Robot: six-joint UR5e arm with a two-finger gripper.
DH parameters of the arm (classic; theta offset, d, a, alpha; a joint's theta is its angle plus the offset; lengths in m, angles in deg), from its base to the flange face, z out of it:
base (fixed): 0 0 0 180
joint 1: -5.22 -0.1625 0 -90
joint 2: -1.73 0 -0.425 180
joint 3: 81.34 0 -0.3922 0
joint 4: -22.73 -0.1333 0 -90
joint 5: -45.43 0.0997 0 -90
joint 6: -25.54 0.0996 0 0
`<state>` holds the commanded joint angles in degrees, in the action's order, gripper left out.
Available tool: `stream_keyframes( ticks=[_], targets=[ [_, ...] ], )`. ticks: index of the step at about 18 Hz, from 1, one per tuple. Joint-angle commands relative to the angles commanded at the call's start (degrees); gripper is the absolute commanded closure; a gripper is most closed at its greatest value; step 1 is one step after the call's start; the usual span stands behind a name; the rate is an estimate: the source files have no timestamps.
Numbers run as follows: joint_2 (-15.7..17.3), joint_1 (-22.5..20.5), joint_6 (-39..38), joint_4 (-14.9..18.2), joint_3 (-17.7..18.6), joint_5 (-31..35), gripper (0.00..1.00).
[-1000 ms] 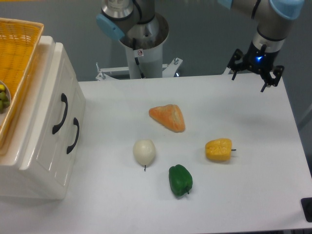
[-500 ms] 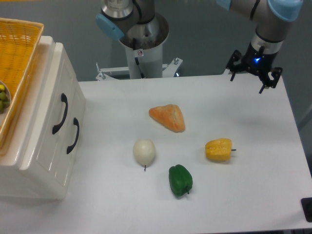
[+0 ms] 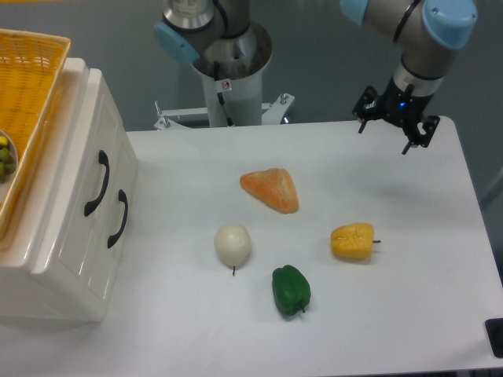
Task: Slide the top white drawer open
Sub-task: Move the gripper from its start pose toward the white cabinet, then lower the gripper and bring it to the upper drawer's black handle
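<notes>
Near the middle of the white tabletop (image 3: 196,165) lies an orange wedge-shaped piece of food (image 3: 271,189). Toward the front edge sit a white onion (image 3: 233,244), a green pepper (image 3: 291,290) and, further to the right, a yellow pepper (image 3: 353,240), all apart from one another. At the far left a yellow wicker basket (image 3: 27,86) rests on the cabinet top, with small green fruit (image 3: 5,156) showing at the frame edge.

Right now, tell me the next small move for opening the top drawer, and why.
Probably carry the gripper left across the table toward the cabinet. It hangs empty and open at the far right, well away from the top drawer, whose front sits closed. The black handle is untouched.
</notes>
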<state>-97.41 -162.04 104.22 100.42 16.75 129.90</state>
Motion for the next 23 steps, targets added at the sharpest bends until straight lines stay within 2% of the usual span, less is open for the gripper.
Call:
stream_keyframes(
  ticks=[4,7,13,19,23],
  targets=[
    [-1.0,4.6,-12.8,0.5,-0.7,0.2,0.00],
    [-2.2,6.9,-17.8,0.5,-0.8,0.2,0.00],
    [-2.4,11.2,-26.5,0.4,-0.7,0.2,0.00],
    [-3.0,16.2,-38.9,0.4,-0.7,0.0,0.00],
    [-2.9,19.9,-43.8,0.6,-0.7,-0.2,0.00]
  ],
)
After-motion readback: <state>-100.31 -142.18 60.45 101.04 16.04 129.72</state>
